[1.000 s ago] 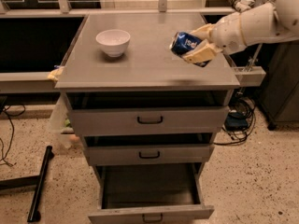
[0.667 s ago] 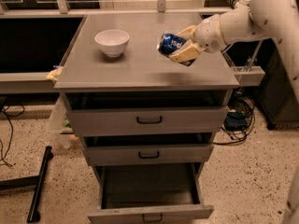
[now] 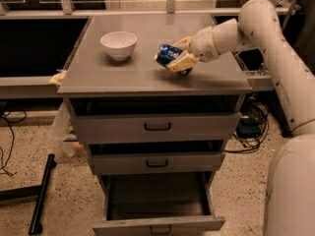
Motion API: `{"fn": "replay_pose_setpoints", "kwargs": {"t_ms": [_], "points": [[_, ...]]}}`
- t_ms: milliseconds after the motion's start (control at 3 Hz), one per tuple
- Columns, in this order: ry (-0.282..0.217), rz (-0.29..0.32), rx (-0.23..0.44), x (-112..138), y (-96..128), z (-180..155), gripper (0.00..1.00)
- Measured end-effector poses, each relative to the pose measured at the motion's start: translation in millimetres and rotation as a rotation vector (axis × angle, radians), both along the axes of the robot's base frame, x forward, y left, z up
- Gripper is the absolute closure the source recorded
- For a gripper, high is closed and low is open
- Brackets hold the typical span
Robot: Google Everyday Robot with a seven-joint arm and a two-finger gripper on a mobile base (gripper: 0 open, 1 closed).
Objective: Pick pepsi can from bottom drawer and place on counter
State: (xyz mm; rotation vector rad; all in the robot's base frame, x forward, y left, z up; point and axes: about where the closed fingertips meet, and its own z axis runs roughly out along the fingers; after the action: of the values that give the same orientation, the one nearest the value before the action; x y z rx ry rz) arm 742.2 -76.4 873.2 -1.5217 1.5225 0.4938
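The pepsi can (image 3: 168, 55) is dark blue with a light logo and lies tilted on its side in my gripper (image 3: 180, 57), whose tan fingers (image 3: 181, 62) are shut on it. The gripper holds the can low over the middle of the grey counter (image 3: 142, 75); I cannot tell whether the can touches the surface. My white arm reaches in from the right. The bottom drawer (image 3: 157, 211) stands pulled out, and its dark inside shows nothing in it.
A white bowl (image 3: 118, 44) stands on the counter's left side. The two upper grey drawers (image 3: 157, 127) are slightly pulled out. A black stand leg (image 3: 40, 195) lies on the floor at left. Cables and a dark box (image 3: 251, 127) lie at right.
My gripper has moved left and down across the counter with the can in it, from the right part toward the middle. The bowl and drawers have not moved.
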Motion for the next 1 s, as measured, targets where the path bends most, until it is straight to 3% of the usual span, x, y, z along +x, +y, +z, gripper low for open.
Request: {"fn": "replay_pose_setpoints", "kwargs": {"t_ms": [333, 1000], "points": [[0.002, 0.002, 0.001, 1.7, 1.5, -2.9, 0.86], [0.002, 0.002, 0.001, 1.7, 1.6, -2.9, 0.39]]}}
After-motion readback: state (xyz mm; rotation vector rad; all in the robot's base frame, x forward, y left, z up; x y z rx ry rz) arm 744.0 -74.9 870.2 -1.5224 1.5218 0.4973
